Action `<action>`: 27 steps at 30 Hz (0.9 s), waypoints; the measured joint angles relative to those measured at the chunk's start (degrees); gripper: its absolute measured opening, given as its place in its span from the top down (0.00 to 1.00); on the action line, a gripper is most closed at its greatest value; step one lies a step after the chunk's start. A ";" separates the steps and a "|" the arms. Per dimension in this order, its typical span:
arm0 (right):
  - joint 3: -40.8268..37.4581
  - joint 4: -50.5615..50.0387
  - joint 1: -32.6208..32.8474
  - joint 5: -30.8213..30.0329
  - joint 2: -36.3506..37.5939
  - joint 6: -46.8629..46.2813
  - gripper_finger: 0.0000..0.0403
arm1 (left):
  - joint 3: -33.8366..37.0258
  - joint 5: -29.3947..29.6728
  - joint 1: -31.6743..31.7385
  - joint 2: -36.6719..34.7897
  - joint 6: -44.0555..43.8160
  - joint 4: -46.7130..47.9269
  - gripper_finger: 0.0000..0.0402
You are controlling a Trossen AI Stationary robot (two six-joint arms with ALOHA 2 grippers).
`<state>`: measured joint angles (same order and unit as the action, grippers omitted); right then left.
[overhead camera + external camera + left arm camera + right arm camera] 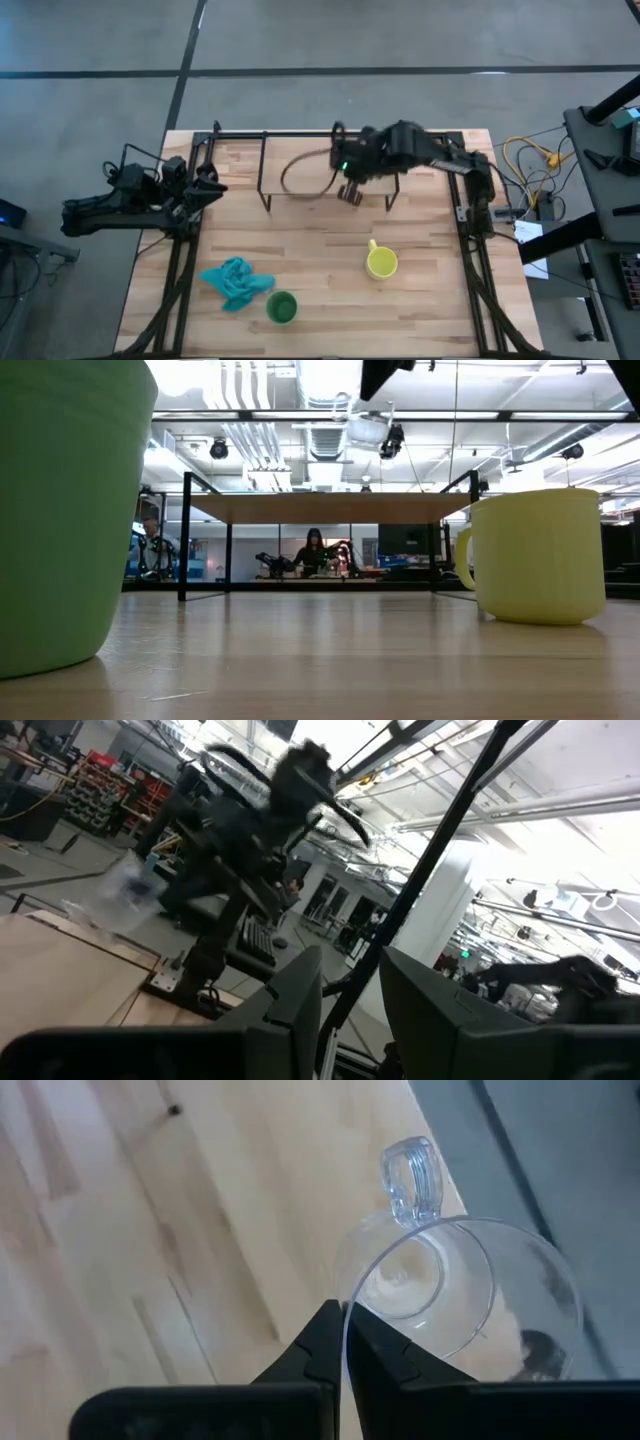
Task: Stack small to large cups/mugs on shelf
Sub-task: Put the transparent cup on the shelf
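My right gripper (352,192) reaches over the near edge of the shelf (300,160), a low light-wood top on thin black legs, and is shut on the clear glass cup (450,1290). The yellow mug (381,262) stands on its base on the table near the right side, and also shows in the low view (540,555). The green cup (281,307) stands upright near the table's near edge, large at the low view's left (60,510). My left gripper (350,1010) waits open at the table's left side (205,185). My right gripper pinches the glass cup's rim (345,1305) about a quarter turn round from the handle (410,1175), one finger inside the cup and one outside. The fingers come from above, slanting down. The cup's mouth faces the wrist camera and it hangs tilted over the wood.
A teal cloth (235,282) lies crumpled on the table left of the green cup. The table's black frame posts run along both sides (185,260). Bare wood stretches between the shelf and the mug. A person (313,550) shows far off in the room behind.
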<state>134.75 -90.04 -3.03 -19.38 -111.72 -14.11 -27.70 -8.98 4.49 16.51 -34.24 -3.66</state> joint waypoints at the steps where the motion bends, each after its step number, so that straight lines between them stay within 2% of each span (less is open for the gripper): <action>1: -0.15 0.04 -0.96 1.19 0.51 -0.75 0.98 | 0.00 -0.02 -0.02 0.02 0.00 0.00 0.77; 5: -0.63 0.00 -3.88 5.91 1.95 -3.77 0.98 | 0.00 0.02 -0.02 0.15 0.00 0.03 0.77; 14: -6.95 0.05 -5.18 9.12 3.65 -5.02 0.98 | 0.00 0.00 -0.02 0.42 0.00 -0.09 0.77; 27: -20.30 0.01 -7.12 9.07 5.44 -4.98 0.98 | 0.00 0.00 -0.02 0.28 -0.07 -0.20 0.77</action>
<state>114.46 -90.04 -10.15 -10.30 -106.28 -19.09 -27.70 -8.97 4.47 16.80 -34.30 -3.86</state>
